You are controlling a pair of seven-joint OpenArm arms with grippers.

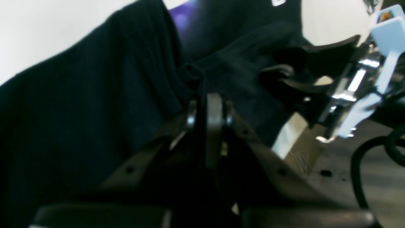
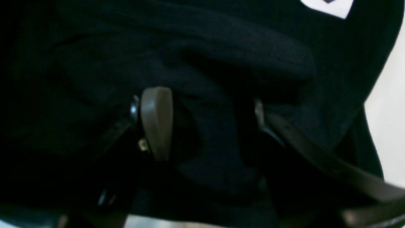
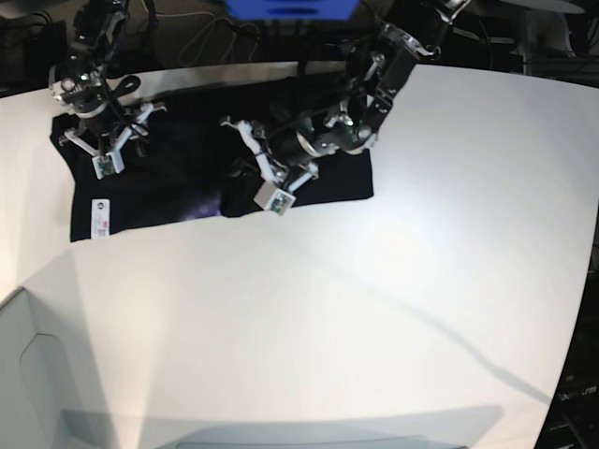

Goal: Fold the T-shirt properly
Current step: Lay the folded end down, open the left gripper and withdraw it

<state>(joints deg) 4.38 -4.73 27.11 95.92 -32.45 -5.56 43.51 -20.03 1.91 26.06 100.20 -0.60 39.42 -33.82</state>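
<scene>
The black T-shirt [image 3: 168,192] lies spread at the back left of the white table [image 3: 393,309], with its white label [image 3: 98,217] at the front left corner and a bit of purple print [image 3: 201,210] showing. My left gripper [image 1: 208,109] is shut on a bunched fold of the T-shirt [image 1: 95,104] near its middle [image 3: 232,168]. My right gripper [image 2: 207,120] is at the shirt's back left corner [image 3: 112,140]; its jaws stand apart with black cloth [image 2: 221,63] between and around them. The label also shows in the right wrist view [image 2: 329,7].
The right arm's metal and white wrist parts [image 1: 364,91] show close by in the left wrist view. Cables and a blue box [image 3: 290,7] lie behind the table. A white panel [image 3: 28,374] stands at the front left.
</scene>
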